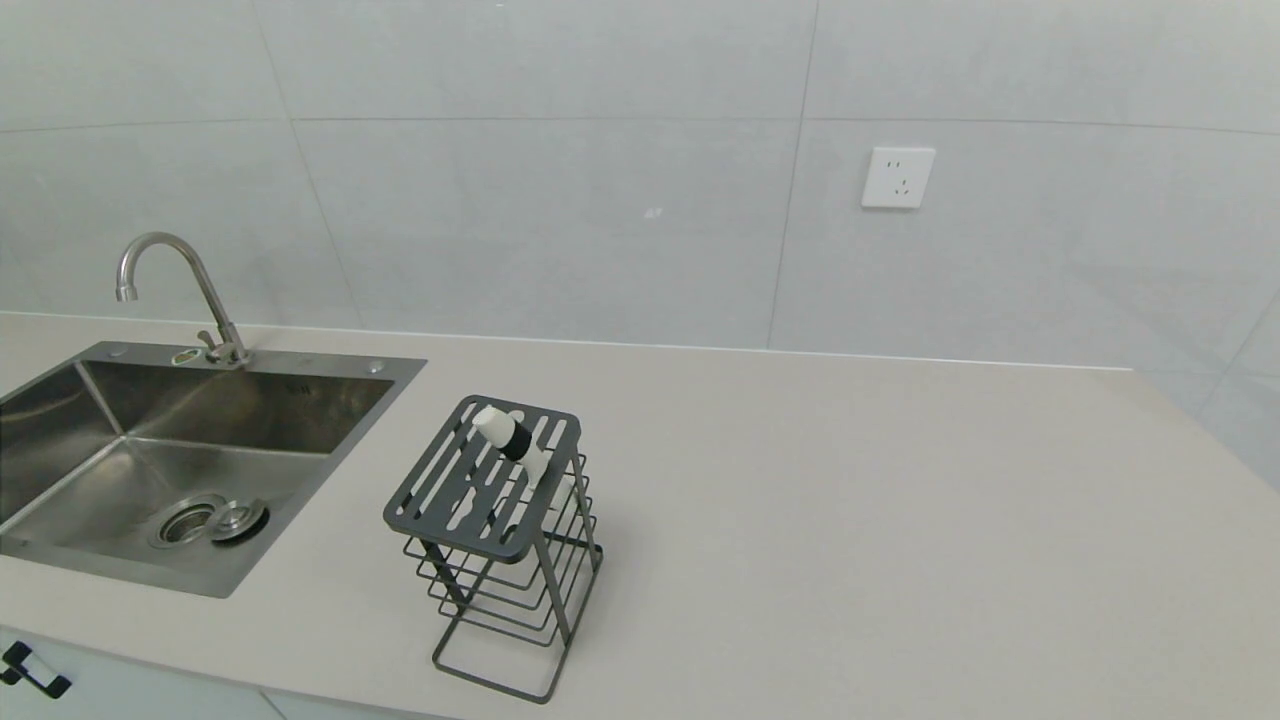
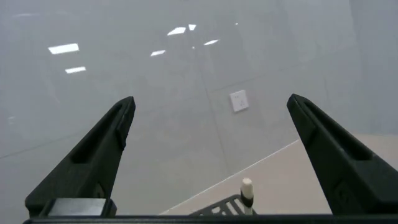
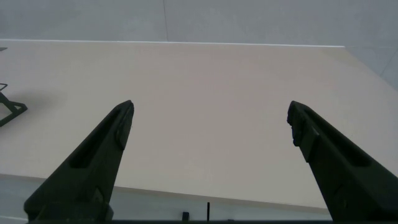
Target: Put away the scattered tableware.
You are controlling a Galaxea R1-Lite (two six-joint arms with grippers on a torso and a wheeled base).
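Note:
A dark wire rack [image 1: 500, 540] with a slotted top stands on the beige counter [image 1: 850, 520], right of the sink. A utensil with a white and black handle [image 1: 508, 435] sticks up from one slot, leaning toward the sink. In the left wrist view, my left gripper [image 2: 210, 102] is open and holds nothing, facing the wall, with the handle's white tip [image 2: 247, 186] and the rack's top [image 2: 227, 206] low in front of it. My right gripper [image 3: 210, 107] is open with nothing in it over bare counter [image 3: 205, 93], and a corner of the rack [image 3: 9, 107] is off to one side.
A steel sink [image 1: 130, 470] with a curved faucet [image 1: 175, 290] is set into the counter at the left. A white wall socket [image 1: 898, 177] sits on the tiled wall behind. The counter ends at its right edge [image 1: 1200, 440] and near front edge.

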